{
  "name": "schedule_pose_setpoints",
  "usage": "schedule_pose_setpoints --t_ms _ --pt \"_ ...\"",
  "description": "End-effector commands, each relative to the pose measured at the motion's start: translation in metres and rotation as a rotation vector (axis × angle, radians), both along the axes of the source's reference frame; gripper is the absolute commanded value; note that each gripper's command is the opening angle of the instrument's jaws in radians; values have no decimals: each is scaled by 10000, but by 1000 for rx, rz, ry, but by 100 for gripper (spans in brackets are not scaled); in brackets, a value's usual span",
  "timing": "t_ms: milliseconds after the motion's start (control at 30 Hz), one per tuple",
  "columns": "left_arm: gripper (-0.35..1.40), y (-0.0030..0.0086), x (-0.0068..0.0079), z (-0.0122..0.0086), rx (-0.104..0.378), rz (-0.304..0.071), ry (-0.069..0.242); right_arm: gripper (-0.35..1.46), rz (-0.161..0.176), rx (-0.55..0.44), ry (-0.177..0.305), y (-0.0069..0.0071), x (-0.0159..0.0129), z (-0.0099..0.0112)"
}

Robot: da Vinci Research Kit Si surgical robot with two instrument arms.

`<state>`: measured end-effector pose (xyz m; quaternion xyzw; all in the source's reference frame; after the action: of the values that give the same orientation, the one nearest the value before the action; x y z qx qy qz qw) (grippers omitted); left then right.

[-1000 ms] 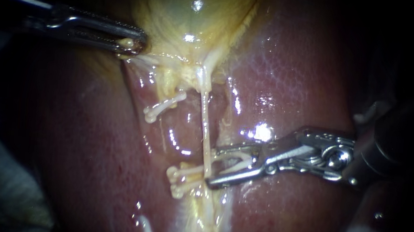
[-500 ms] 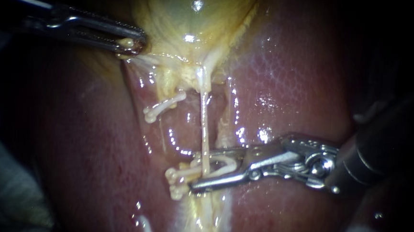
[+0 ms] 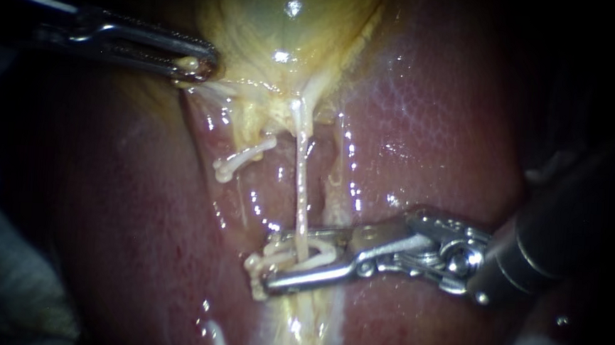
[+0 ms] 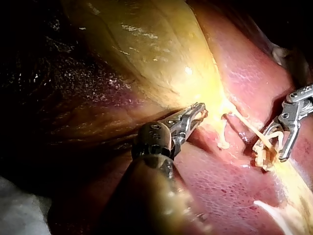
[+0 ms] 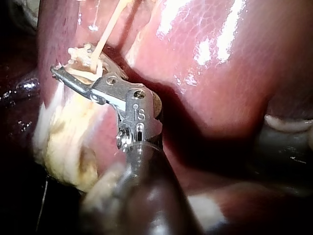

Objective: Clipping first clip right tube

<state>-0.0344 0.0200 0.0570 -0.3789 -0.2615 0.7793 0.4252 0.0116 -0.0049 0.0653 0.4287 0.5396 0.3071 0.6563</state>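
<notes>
Right instrument point(image 3: 273, 261): closest thing to me. Its shaft comes in low over the right side of the liver point(image 3: 432, 116). The jaws stand apart, but they're pinching a white clip point(image 3: 322, 250), one jaw along each of its arms.

Tube point(image 3: 299, 186): this is the one I'm working on. It's a thin pale strand running down the liver's middle groove. Low down it passes straight between the right jaws, inside the clip's arms. I can't tell if the arms actually touch it. My right wrist camera shows the same thing, with the strand crossing the gap between the jaws.

Lower clips point(image 3: 258, 263): a couple of white ones stacked just left of the jaw tips. They're either touching the tips or very close, hard to say which.

Upper clip point(image 3: 240, 160): one more white clip further up the groove. It lies tilted, left of the tube and apart from it.

Liver: wet and red-brown on both sides of the groove, with glare spots along the groove's edges.

Left instrument point(image 3: 198, 66): further back, coming in from the left. Its jaws are clamped on a bit of yellowish tissue at the lower left edge of the gallbladder point(image 3: 288, 29). The left wrist camera agrees.

Gallbladder: yellow-green and farthest from me. It narrows down to a tip where the tube starts.
</notes>
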Motion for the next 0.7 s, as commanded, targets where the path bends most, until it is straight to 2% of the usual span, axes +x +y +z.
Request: schedule_pose_setpoints --t_ms 33,133,500,633,700 --pt "-35 0 0 0 0 0 0 50 -1 4 6 1 0 -3" --pt "-35 0 0 0 0 0 0 50 -14 16 15 1 1 -9" --pt "-35 0 0 0 0 0 0 44 -103 58 64 -7 0 -23" --pt "-35 0 0 0 0 0 0 39 -94 59 62 -1 -1 -29" --pt "-35 0 0 0 0 0 0 31 -89 62 60 4 -3 -32"
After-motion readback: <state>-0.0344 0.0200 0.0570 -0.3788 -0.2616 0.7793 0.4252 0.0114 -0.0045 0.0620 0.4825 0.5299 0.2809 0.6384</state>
